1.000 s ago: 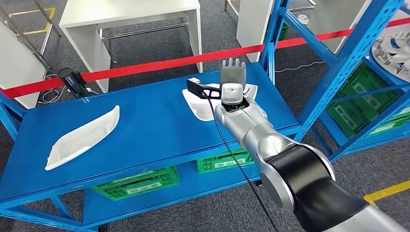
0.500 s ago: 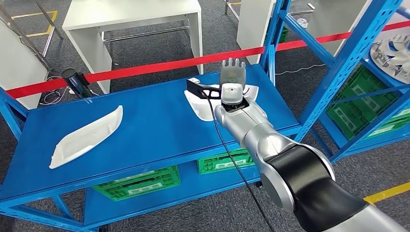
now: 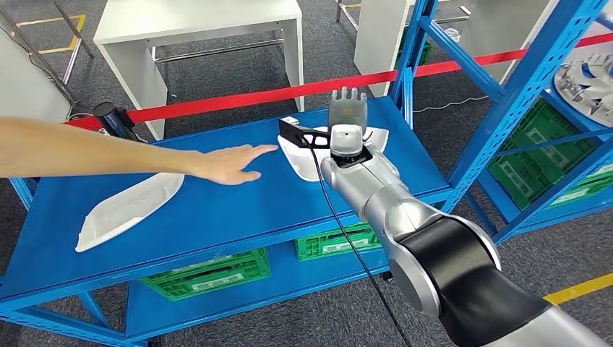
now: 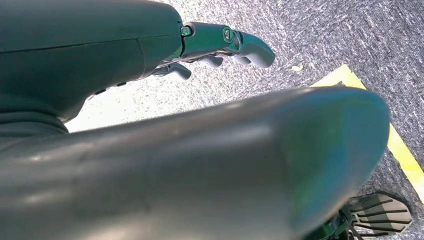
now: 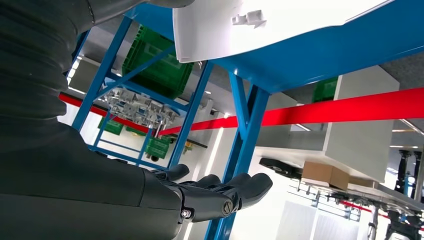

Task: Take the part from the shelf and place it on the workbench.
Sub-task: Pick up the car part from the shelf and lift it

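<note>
Two white curved parts lie on the blue shelf surface [image 3: 238, 210]: one [image 3: 300, 157] at the right, partly hidden under my right arm, and one [image 3: 130, 210] at the left. My right hand [image 3: 348, 108] hovers over the right part with its fingers straight and apart, holding nothing. In the right wrist view the hand [image 5: 220, 192] is empty, with the white part [image 5: 280, 22] a short way off it. A person's hand [image 3: 231, 163] reaches in from the left, just short of the right part. My left hand [image 4: 220, 42] hangs over the carpet, empty.
A red barrier tape [image 3: 253, 95] runs behind the shelf, with a white table [image 3: 195, 22] beyond it. Green crates [image 3: 206, 273] sit on the lower level. A blue rack [image 3: 520, 94] at the right holds a metal part [image 3: 589, 79] and more green crates.
A person's bare arm has come in from the left, over the left part, its hand reaching toward the right part. My right hand has stayed where it was.
</note>
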